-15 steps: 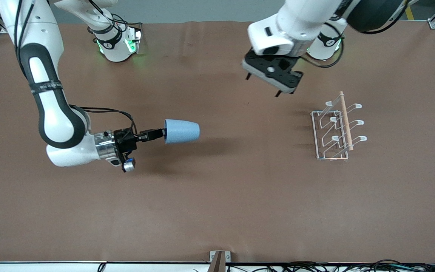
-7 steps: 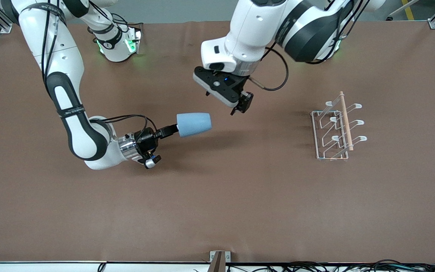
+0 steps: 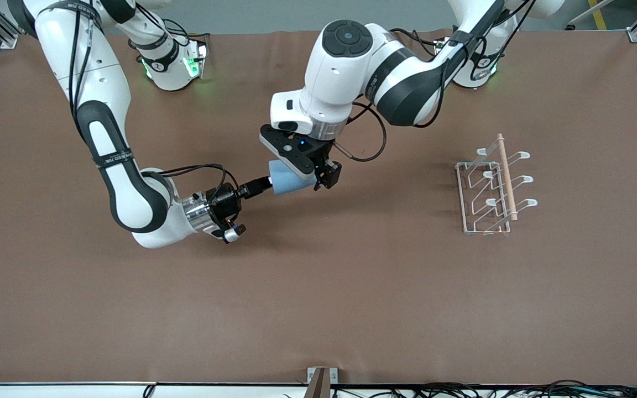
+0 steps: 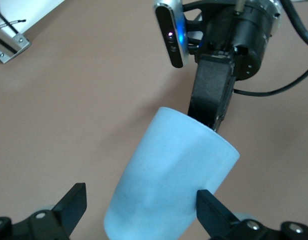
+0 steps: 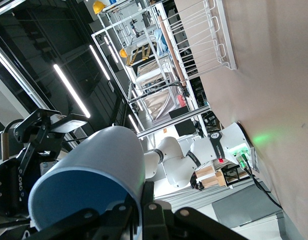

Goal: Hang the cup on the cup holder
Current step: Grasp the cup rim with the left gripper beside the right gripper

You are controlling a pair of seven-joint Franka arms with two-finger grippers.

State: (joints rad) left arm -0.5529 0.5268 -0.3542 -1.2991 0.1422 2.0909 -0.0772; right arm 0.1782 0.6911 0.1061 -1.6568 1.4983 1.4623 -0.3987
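The light-blue cup [image 3: 285,181] lies level in the air over the middle of the table. My right gripper [image 3: 266,183] is shut on its rim, one finger inside the mouth, as the right wrist view shows [image 5: 143,210] with the cup [image 5: 93,175]. My left gripper [image 3: 308,178] is open around the cup's closed end. In the left wrist view the cup [image 4: 174,175] lies between its two fingers [image 4: 73,200], with a gap on one side. The white wire cup holder [image 3: 490,188] with its wooden bar stands toward the left arm's end of the table, with nothing on it.
Brown table mat [image 3: 351,287] under everything. The right arm's wrist [image 3: 147,210] hangs over the table beside the cup. A small bracket [image 3: 321,378] sits at the table's near edge.
My left arm has swung from near the rack over to the cup and lowered, so its open fingers now straddle the cup's closed end. My right gripper carried the cup slightly toward it.
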